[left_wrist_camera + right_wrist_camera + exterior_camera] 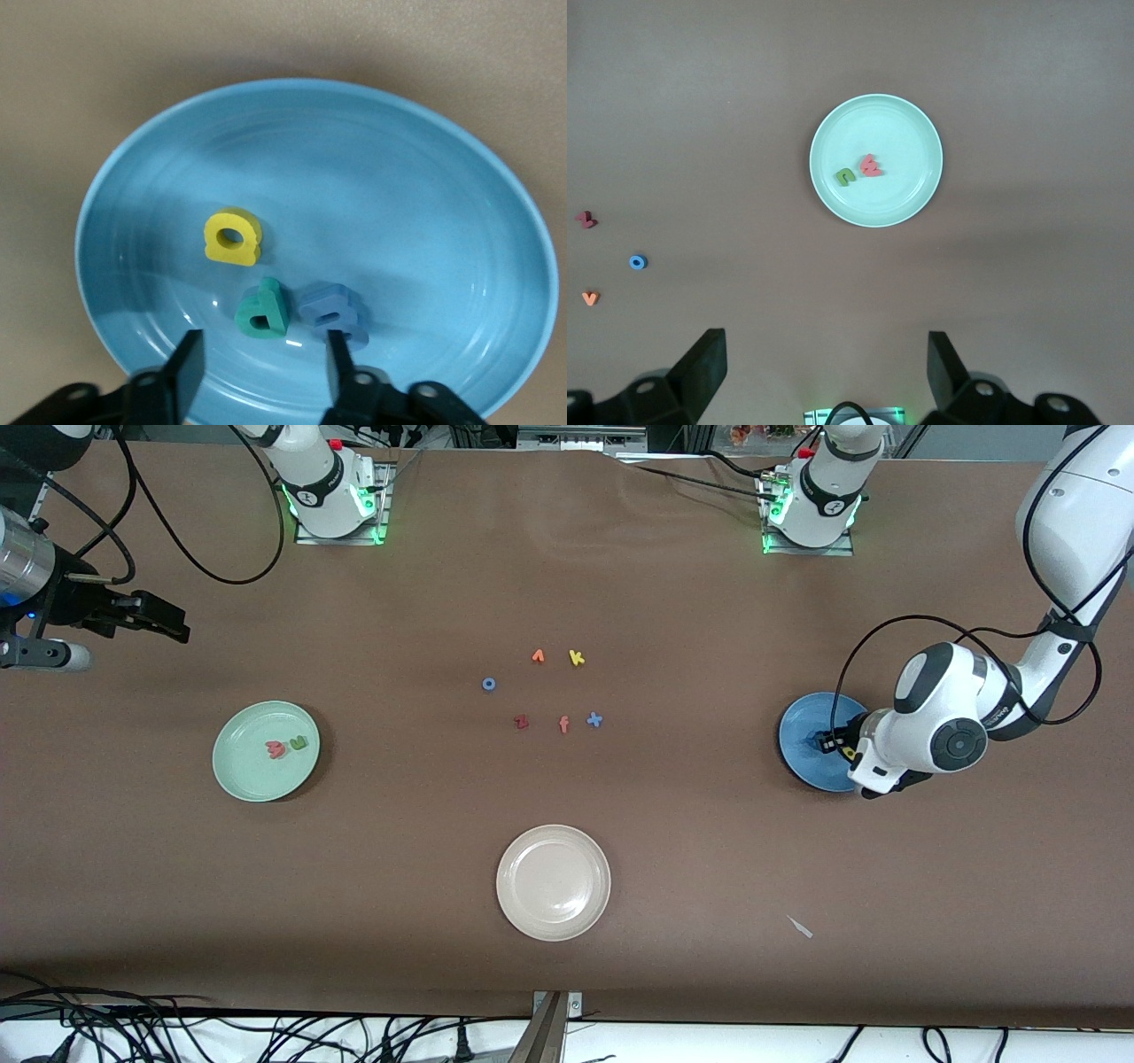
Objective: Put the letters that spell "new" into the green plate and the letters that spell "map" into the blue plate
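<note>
Foam, light, soft: I'd pinch edges | yellow "a" [232, 237], teal "p" [263, 310], blue "m" [334, 311] in blue plate [416, 168] | left pincer [260, 367] parted, empty, over plate | right pincer [826, 367] wide, waiting

Three plates: green [266, 751], blue [802, 744], cream-white [554, 882]; three letters in blue, two visible in green, six loose

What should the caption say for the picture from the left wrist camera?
Open left gripper above the blue plate, which holds a yellow "a", teal "p" and light blue "m".
</note>
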Tool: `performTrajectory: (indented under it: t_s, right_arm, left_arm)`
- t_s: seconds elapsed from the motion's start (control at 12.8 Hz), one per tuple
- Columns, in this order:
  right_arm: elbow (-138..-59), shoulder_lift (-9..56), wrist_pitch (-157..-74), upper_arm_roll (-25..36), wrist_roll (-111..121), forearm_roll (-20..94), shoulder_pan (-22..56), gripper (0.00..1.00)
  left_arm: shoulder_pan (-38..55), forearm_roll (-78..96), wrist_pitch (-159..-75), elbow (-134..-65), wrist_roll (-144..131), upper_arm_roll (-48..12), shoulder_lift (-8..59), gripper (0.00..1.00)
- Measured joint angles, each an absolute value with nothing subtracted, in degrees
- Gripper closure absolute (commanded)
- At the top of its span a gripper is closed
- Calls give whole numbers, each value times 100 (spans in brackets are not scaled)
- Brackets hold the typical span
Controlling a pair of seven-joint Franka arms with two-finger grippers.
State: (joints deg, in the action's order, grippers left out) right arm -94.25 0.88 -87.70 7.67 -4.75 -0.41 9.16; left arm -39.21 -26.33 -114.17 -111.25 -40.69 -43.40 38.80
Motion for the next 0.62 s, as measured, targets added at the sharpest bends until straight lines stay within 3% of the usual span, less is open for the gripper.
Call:
performTrajectory:
  t_s: [0.62]
  right_arm:
    - [-9425,94,-8767,767,-475,-36,915,0]
  left_arm:
    - [-3893,-2633,-10604,-9177,-3978,-5134,3549,0]
